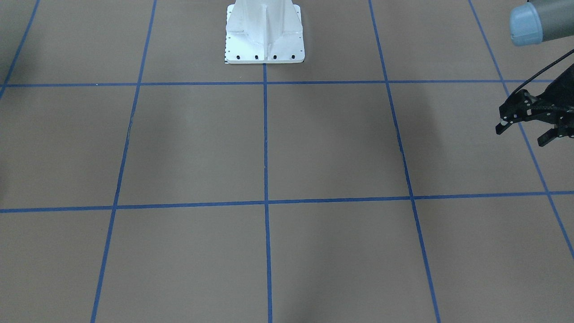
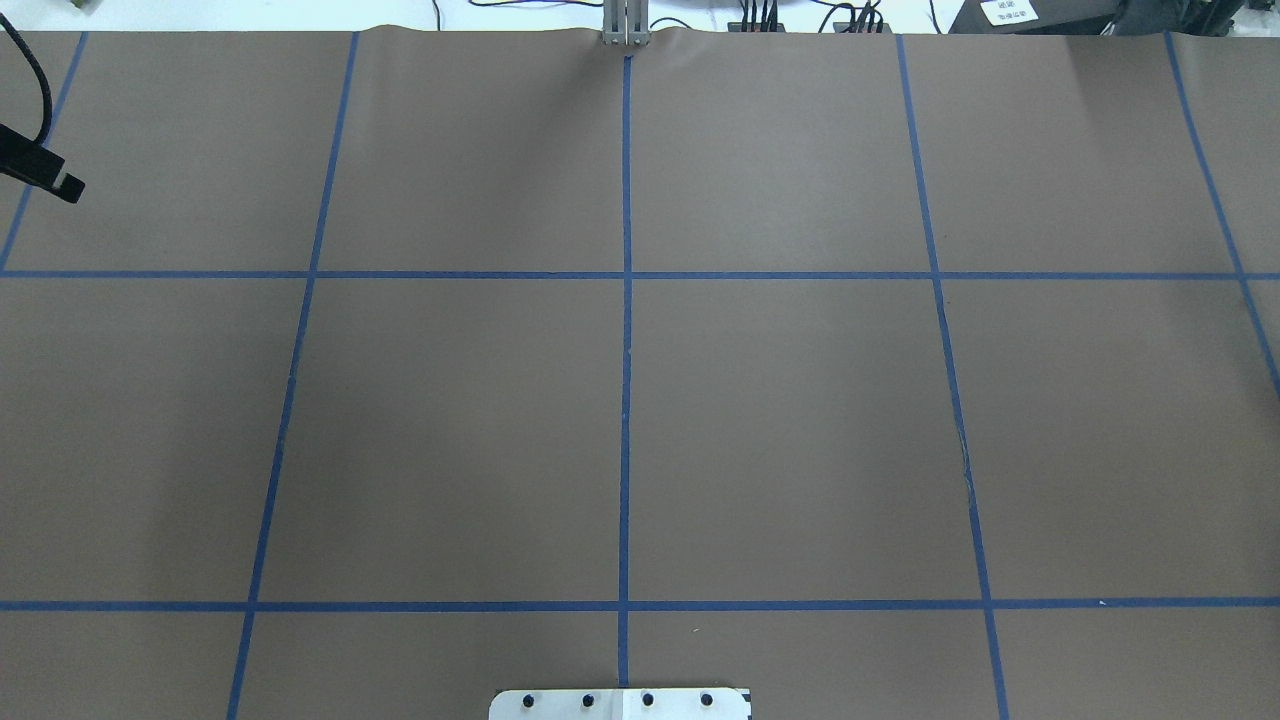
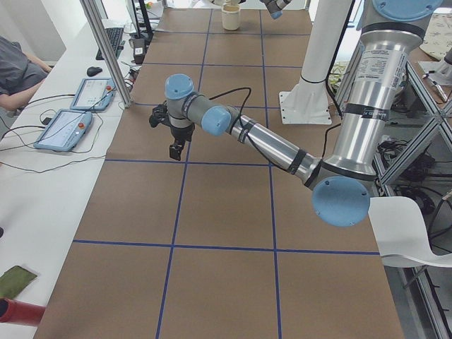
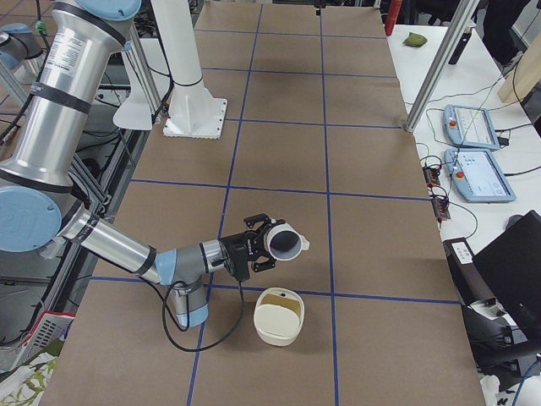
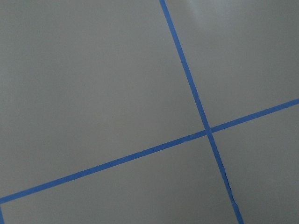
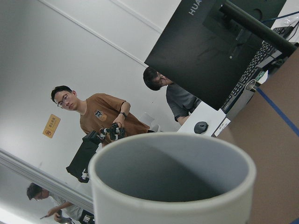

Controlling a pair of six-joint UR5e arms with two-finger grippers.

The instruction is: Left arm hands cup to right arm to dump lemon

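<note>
The cup (image 4: 285, 241), a white mug with a grey inside, hangs above the table at my right gripper (image 4: 264, 244), tipped on its side with its mouth towards the camera. Its rim (image 6: 173, 186) fills the right wrist view, and nothing shows inside it. The right gripper's fingers show only in the side view, closed on the cup. My left gripper (image 1: 522, 134) is open and empty, hovering over the table far off at its own end (image 3: 175, 138). I see no lemon.
A cream round container (image 4: 279, 317) stands on the table just below the tipped cup; it also shows in the exterior left view (image 3: 231, 15). The robot's white base (image 1: 264, 49) is at the table's edge. Operators, a monitor (image 6: 210, 51) and tablets (image 4: 478, 173) are alongside.
</note>
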